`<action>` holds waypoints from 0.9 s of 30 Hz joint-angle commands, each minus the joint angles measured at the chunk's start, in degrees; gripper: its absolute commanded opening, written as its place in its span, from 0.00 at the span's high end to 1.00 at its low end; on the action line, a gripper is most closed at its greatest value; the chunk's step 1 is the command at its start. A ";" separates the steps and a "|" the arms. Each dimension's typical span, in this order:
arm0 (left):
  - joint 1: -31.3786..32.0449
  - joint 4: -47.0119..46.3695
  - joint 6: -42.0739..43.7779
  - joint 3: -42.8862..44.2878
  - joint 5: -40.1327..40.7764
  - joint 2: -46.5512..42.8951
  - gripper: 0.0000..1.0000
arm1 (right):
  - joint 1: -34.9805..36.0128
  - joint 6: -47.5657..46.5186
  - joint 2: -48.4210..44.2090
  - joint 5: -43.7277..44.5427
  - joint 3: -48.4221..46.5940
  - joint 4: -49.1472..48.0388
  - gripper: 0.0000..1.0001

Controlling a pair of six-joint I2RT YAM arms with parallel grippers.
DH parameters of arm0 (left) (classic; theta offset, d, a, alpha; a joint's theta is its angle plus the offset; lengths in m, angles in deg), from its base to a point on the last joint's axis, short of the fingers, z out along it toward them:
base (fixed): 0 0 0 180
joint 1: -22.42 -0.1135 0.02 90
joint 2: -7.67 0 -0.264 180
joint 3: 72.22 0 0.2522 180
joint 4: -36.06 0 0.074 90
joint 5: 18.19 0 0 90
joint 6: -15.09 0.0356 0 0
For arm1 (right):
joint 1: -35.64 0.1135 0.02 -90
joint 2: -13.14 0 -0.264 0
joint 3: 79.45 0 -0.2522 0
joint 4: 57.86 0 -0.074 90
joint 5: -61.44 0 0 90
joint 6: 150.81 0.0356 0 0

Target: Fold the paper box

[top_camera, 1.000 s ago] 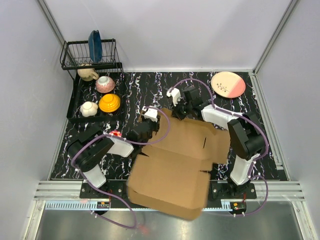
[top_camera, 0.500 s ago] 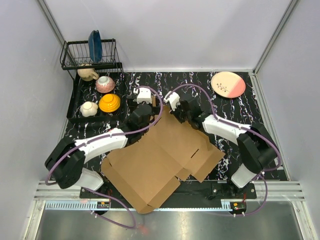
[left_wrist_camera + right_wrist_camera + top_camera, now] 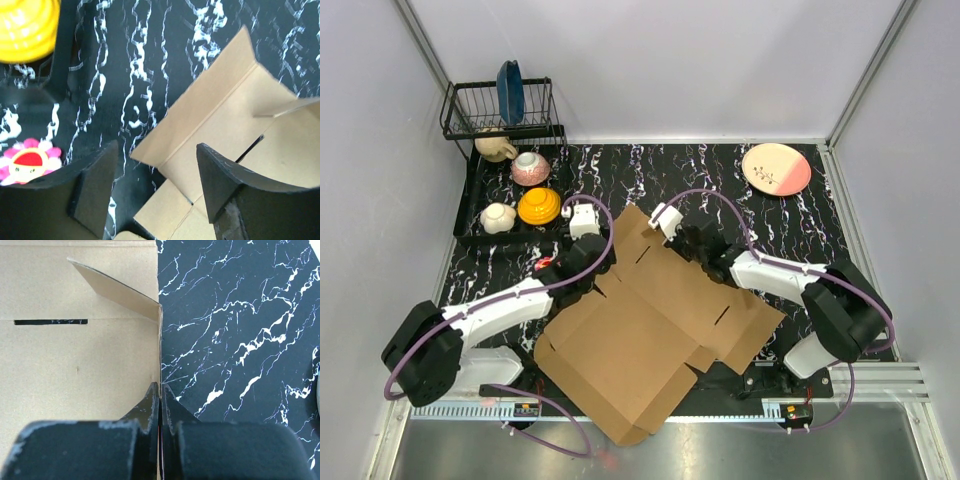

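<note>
The paper box (image 3: pixel 640 330) is a large sheet of brown cardboard lying opened out on the black marble table, its near corner past the front edge. My right gripper (image 3: pixel 678 238) is shut on the box's far right edge. In the right wrist view the jaws (image 3: pixel 160 390) pinch that edge, with the cardboard (image 3: pixel 75 355) on the left, a slot and a raised flap (image 3: pixel 115 290) ahead. My left gripper (image 3: pixel 586 262) is open and empty at the box's far left corner. In the left wrist view (image 3: pixel 157 170) it hovers over the cardboard (image 3: pixel 225 115).
A black dish rack (image 3: pixel 500 105) with a blue plate stands at the back left. In front of it a tray (image 3: pixel 470 235) holds a yellow bowl (image 3: pixel 539 206), a pink bowl (image 3: pixel 530 168) and white crockery. A pink plate (image 3: pixel 777 168) lies at the back right. The yellow bowl (image 3: pixel 25 25) and a small pink flower figure (image 3: pixel 30 160) show in the left wrist view.
The box was held up toward the camera and has come down to lie spread on the table. My left gripper has moved left and nearer. My right gripper stays on the far edge.
</note>
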 commanded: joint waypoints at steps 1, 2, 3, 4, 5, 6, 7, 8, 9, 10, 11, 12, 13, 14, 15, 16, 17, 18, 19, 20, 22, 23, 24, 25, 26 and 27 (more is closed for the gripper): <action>-0.37 4.99 -8.05 -2.41 -3.95 -2.34 0.34 | 2.24 -0.83 -0.97 4.01 0.73 -4.97 1.00; -0.37 4.65 -8.24 -3.02 -4.91 -2.43 0.34 | 2.42 -0.65 -0.88 4.36 0.73 -4.80 1.00; -0.37 4.48 -8.59 -3.90 -5.36 -2.35 0.35 | 2.68 -0.57 -0.88 4.45 0.73 -4.80 1.00; -0.37 4.91 -9.29 -4.08 -5.80 -2.08 0.35 | 3.12 -0.65 -0.80 4.62 0.73 -4.80 1.00; -0.37 5.35 -9.82 -3.99 -6.67 -1.47 0.35 | 3.47 -0.83 -0.88 5.32 0.73 -4.63 1.00; -0.46 5.61 -10.08 -3.99 -7.29 -1.03 0.35 | 3.65 -1.00 -0.88 5.85 0.55 -4.45 1.00; -0.46 5.88 -10.52 -4.17 -8.60 -0.76 0.36 | 3.65 -1.35 -1.06 6.20 0.38 -4.01 1.00; -0.37 5.88 -10.61 -4.26 -9.22 -0.24 0.37 | 3.91 -1.53 -1.15 6.99 0.29 -3.83 1.00; -0.46 5.88 -10.70 -4.69 -9.84 0.11 0.39 | 3.91 -1.71 -1.32 7.34 0.20 -3.75 1.00; -0.37 5.79 -10.79 -4.96 -10.98 0.12 0.42 | 4.00 -1.88 -1.58 7.70 0.03 -3.40 1.00; -0.46 5.62 -10.79 -5.13 -11.42 0.20 0.43 | 4.00 -1.97 -1.76 8.22 -0.24 -3.22 1.00; -0.37 5.62 -10.88 -5.57 -11.95 0.29 0.44 | 4.09 -2.06 -1.94 8.40 -0.41 -2.96 1.00; -0.37 5.44 -10.70 -5.75 -12.65 0.38 0.46 | 4.18 -2.32 -2.11 8.40 -0.76 -2.61 1.00; -0.46 5.61 -10.70 -5.75 -12.75 0.90 0.46 | 4.18 -2.41 -2.20 8.58 -0.85 -2.43 1.00; -0.46 5.96 -10.70 -5.40 -12.75 1.34 0.46 | 4.44 -2.58 -2.20 8.75 -1.12 -2.25 1.00; -0.46 6.84 -10.53 -5.23 -12.75 1.78 0.45 | 4.53 -2.93 -2.29 8.93 -1.29 -1.99 1.00; -0.37 7.37 -10.53 -5.05 -12.75 2.74 0.44 | 4.53 -3.11 -2.38 9.02 -1.29 -1.90 1.00; -0.46 7.81 -10.79 -4.70 -12.75 3.28 0.44 | 4.62 -3.20 -2.55 9.11 -1.38 -1.90 1.00; -0.46 8.34 -10.88 -4.78 -12.83 3.72 0.44 | 4.70 -3.29 -2.47 9.11 -1.47 -1.90 1.00; -0.46 8.51 -10.97 -4.78 -12.92 4.59 0.42 | 4.71 -3.29 -2.55 9.28 -1.56 -1.81 1.00; -0.37 8.43 -11.32 -4.70 -13.36 5.65 0.41 | 4.88 -3.38 -2.64 9.11 -1.56 -1.72 1.00; -0.37 8.25 -11.40 -4.78 -13.36 6.70 0.40 | 5.06 -3.38 -2.55 9.11 -1.47 -1.90 1.00; -0.37 8.17 -11.75 -4.87 -13.36 7.06 0.40 | 5.06 -3.38 -2.55 9.19 -1.47 -1.90 1.00; -0.37 7.29 -11.84 -5.05 -13.27 7.50 0.39 | 5.23 -3.38 -2.64 9.11 -1.30 -1.90 1.00; -0.37 6.68 -11.93 -5.48 -13.45 7.93 0.39 | 5.32 -3.38 -2.64 9.02 -1.29 -1.90 1.00; -0.46 5.89 -12.02 -5.75 -13.62 8.11 0.40 | 5.49 -3.38 -2.73 9.02 -1.21 -1.90 1.00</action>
